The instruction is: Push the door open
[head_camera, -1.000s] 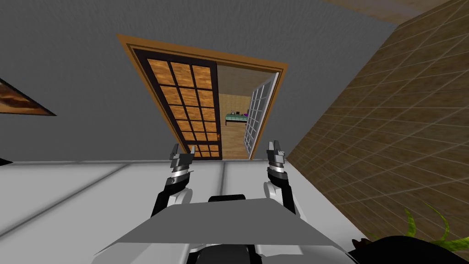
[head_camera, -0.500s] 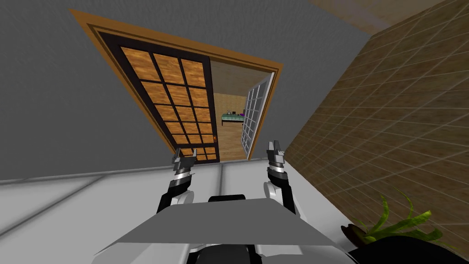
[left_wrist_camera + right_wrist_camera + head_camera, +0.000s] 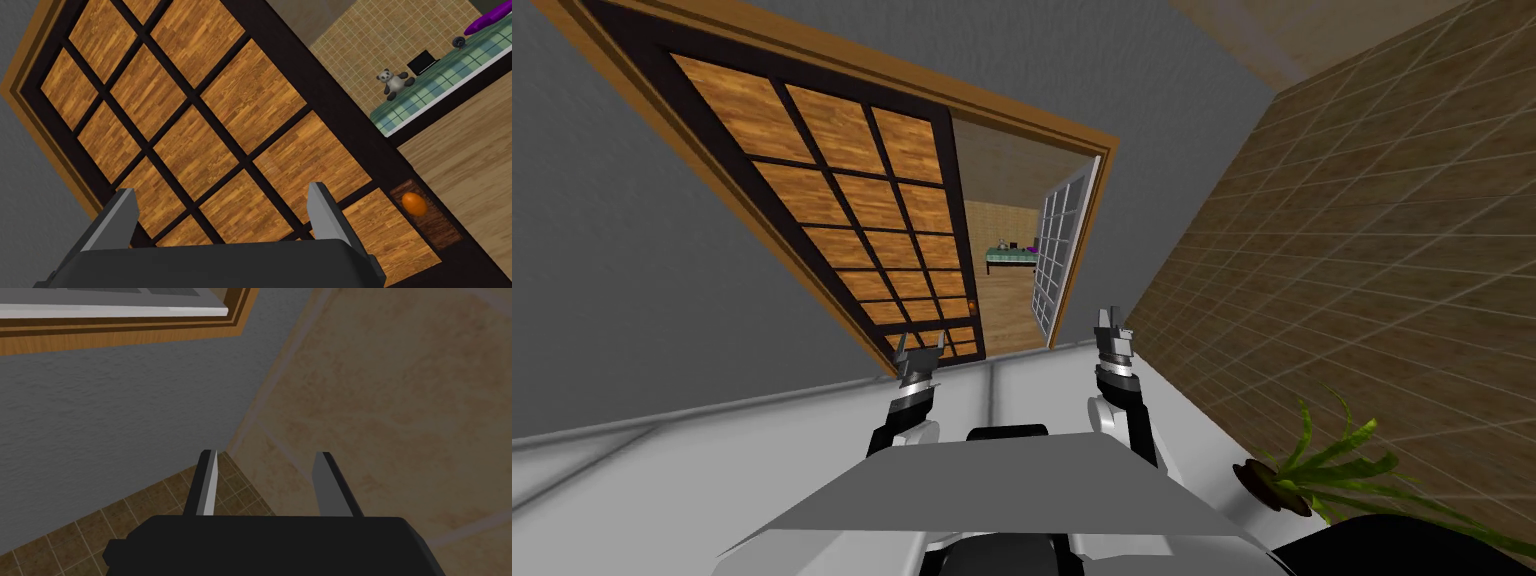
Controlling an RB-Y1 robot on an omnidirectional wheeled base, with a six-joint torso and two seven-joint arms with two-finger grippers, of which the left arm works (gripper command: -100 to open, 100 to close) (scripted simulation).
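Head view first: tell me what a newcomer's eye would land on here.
The big dark-framed door with orange wood panels dominates, filling the doorway's left half, with the open left gripper aimed at it near its orange knob. Beside it a white gridded door stands swung open, showing a bed with a toy panda beyond.

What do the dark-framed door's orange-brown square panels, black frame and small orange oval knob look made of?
Orange-brown square panels: wood, matte; streaky grain shows. Black frame: flat matte black, no grain; painted wood or metal, can't tell. Small orange oval knob: smooth, faint sheen; plastic or lacquer, unclear.
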